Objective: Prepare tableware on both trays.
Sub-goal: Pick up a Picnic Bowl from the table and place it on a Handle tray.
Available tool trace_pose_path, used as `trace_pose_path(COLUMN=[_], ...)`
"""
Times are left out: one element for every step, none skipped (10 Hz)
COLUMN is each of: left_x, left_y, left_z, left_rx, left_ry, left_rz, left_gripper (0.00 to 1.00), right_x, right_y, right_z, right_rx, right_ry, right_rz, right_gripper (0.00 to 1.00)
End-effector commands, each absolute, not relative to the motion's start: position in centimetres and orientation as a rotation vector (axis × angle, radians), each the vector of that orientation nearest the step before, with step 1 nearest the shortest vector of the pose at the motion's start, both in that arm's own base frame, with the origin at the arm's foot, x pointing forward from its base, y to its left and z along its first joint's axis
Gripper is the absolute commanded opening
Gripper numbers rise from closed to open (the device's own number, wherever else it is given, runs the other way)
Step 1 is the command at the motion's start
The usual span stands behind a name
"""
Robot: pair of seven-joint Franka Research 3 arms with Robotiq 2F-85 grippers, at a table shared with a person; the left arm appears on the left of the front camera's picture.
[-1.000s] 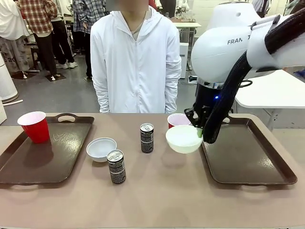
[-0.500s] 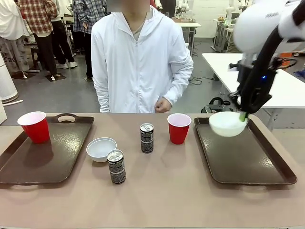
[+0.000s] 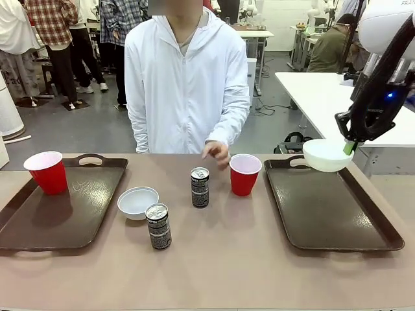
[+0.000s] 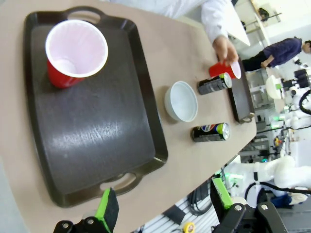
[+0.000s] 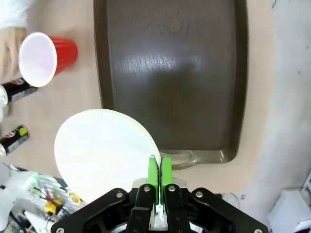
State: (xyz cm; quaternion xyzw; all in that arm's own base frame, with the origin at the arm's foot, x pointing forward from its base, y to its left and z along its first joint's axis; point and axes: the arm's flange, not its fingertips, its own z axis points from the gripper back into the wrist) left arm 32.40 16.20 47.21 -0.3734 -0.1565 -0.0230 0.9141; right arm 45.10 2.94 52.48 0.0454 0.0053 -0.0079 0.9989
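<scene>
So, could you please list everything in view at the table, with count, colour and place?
trays: 2, dark brown; left tray and right tray at the table's ends.
cups: 2, red, white inside; one on the left tray, one on the table by the person's hand.
bowls: 2, white; one on the table beside the left tray, one held over the right tray's far edge.
cans: 2, dark, silver tops; upright on the table between the trays.
person: 1, white jacket; far side.
left gripper: black, green pads; jaws open over the left tray.
right gripper: jaws shut on the held bowl's rim.
</scene>
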Motion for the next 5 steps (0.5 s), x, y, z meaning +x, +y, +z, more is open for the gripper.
trace_pose_path(left_x=[32.5, 32.5, 32.5, 32.5, 32.5], left_y=[16.1, 16.1, 16.1, 16.1, 16.1], left_z=[47.3, 47.3, 47.3, 47.3, 47.3], left_rx=[-0.783, -0.783, -0.783, -0.783, -0.783], left_ry=[-0.331, -0.331, -0.331, -0.331, -0.331], left_rz=[-0.04, -0.04, -0.04, -0.04, -0.04], left_gripper=[1.0, 1.0, 1.0, 1.0, 1.0], right_x=[44.8, 45.1, 45.1, 45.0, 44.0], right_y=[3.9, 2.9, 2.0, 0.7, -0.8], right_z=[52.4, 52.5, 51.5, 50.9, 50.8], right_rx=[0.057, 0.091, 0.094, 0.092, 0.094], right_ry=[0.028, 0.011, 0.008, -0.002, -0.024], right_rz=[0.048, -0.016, -0.02, -0.03, -0.027], right_gripper=[0.0, 0.04, 0.04, 0.04, 0.04])
